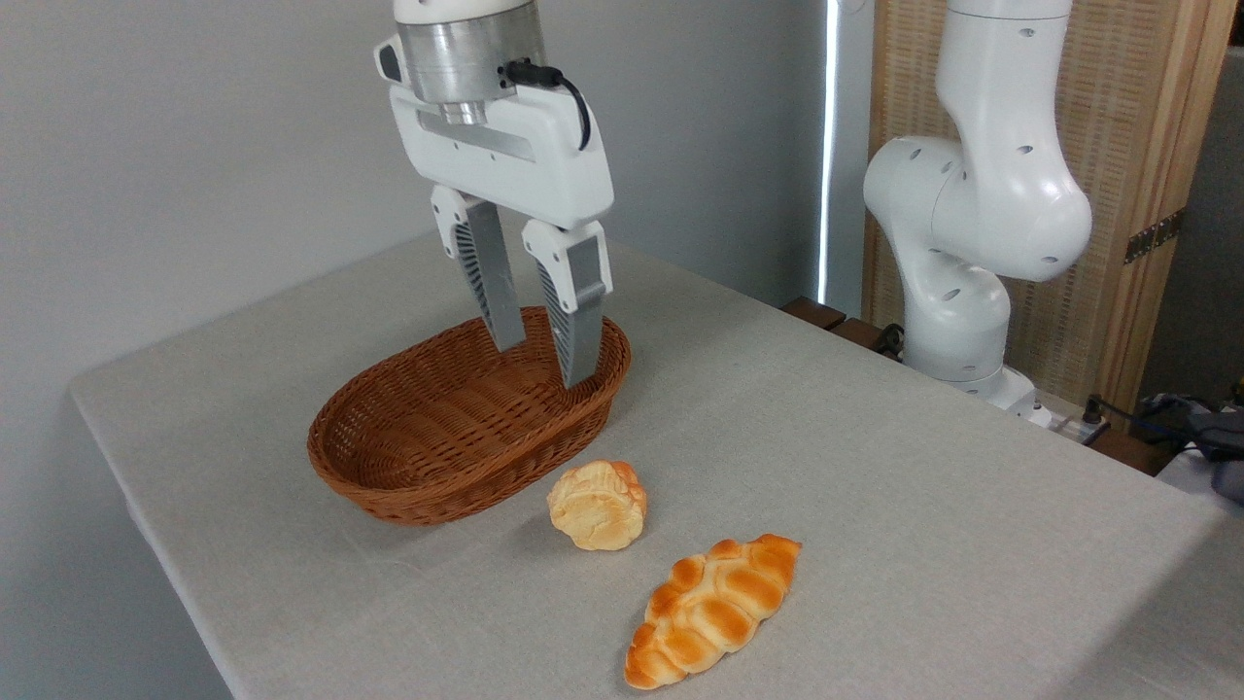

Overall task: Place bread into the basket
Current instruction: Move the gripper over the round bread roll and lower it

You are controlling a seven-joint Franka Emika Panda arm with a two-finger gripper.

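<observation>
While your gripper (542, 365) hangs with its jaws apart and empty over the basket (428, 437), the bread (597, 505) lies on the table (875, 486) at the basket's four o'clock. A braided loaf (712, 609) sits at the bread's five o'clock.
</observation>
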